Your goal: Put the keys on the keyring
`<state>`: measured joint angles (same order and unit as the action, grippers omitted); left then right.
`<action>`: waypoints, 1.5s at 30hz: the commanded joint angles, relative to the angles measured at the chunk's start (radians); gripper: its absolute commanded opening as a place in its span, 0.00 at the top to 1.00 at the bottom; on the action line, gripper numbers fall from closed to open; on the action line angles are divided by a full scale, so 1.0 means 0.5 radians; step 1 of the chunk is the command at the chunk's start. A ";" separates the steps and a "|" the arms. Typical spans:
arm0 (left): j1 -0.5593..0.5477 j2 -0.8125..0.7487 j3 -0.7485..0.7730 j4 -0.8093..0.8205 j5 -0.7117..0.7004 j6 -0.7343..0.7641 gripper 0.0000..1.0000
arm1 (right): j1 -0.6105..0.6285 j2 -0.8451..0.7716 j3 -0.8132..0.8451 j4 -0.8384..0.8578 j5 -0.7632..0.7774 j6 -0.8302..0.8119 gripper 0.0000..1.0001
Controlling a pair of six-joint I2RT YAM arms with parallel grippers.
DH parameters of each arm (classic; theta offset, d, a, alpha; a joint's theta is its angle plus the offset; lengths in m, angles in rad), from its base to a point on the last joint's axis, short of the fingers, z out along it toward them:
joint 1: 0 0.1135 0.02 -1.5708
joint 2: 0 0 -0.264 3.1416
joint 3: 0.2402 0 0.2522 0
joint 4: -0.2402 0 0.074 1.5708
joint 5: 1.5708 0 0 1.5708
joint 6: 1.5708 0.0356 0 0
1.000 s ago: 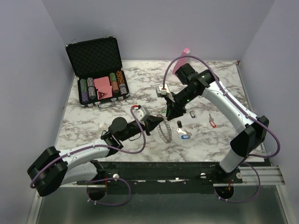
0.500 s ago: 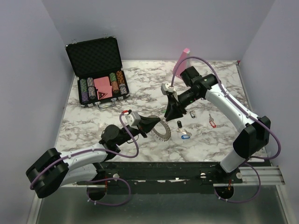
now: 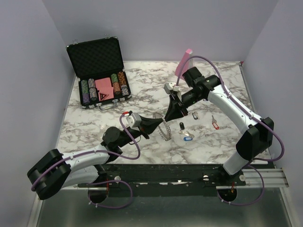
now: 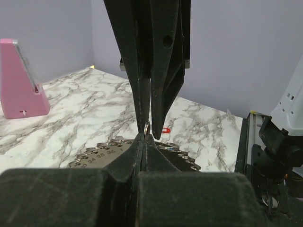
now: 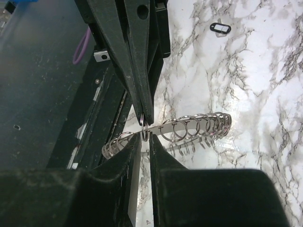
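Top external: both arms meet mid-table over a white, grey-veined marble-look tabletop (image 3: 222, 90), w/ pale lilac walls (image 3: 28, 71) on 3 sides.

Detail: the left gripper (image 3: 162, 124) is clenched on the rim of the large flat grey metal keyring w/ small loops (image 3: 165, 132), lifted off the marble at front-centre. The right gripper (image 3: 171, 116) sits tip-to-tip w/ it. In the wrist views its jaws stand narrowly apart at one rim loop, and I can't tell if they pinch it. Small silver keys lie loose on the marble just right of the ring: a black-headed key (image 3: 181, 125), a blue-tagged key (image 3: 188, 137), and a red-tagged key (image 3: 215, 125) further right. An open black foam-lined case of poker chips (image 3: 97, 71) stands back left. A pink wedge-shaped block (image 3: 185, 59) stands at the back by the right arm. An aluminium rail (image 3: 270, 177) runs along the near edge.
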<state>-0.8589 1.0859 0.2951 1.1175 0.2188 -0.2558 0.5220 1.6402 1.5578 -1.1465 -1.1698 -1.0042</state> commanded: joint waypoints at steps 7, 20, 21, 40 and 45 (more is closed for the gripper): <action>0.006 0.013 0.017 0.140 -0.060 -0.031 1.00 | 0.002 0.021 -0.017 0.001 -0.115 0.017 0.99; 0.030 -0.260 -0.004 -0.442 0.053 0.176 0.44 | 0.005 0.027 0.192 -0.167 0.366 0.085 0.99; 0.030 -0.312 0.020 -0.610 0.059 0.244 0.42 | 0.005 0.024 0.216 -0.201 0.409 0.073 0.99; 0.076 -0.012 0.404 -0.748 0.249 0.349 0.28 | 0.119 0.116 0.511 -0.545 0.901 -0.102 0.99; 0.131 0.101 0.376 -0.459 0.372 0.294 0.45 | 0.137 0.098 0.486 -0.545 0.916 -0.121 0.99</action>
<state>-0.8169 1.1072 0.4751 0.7151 0.3161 -0.0677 0.5793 1.6924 1.7916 -1.3308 -0.7368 -1.0466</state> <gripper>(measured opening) 0.655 0.011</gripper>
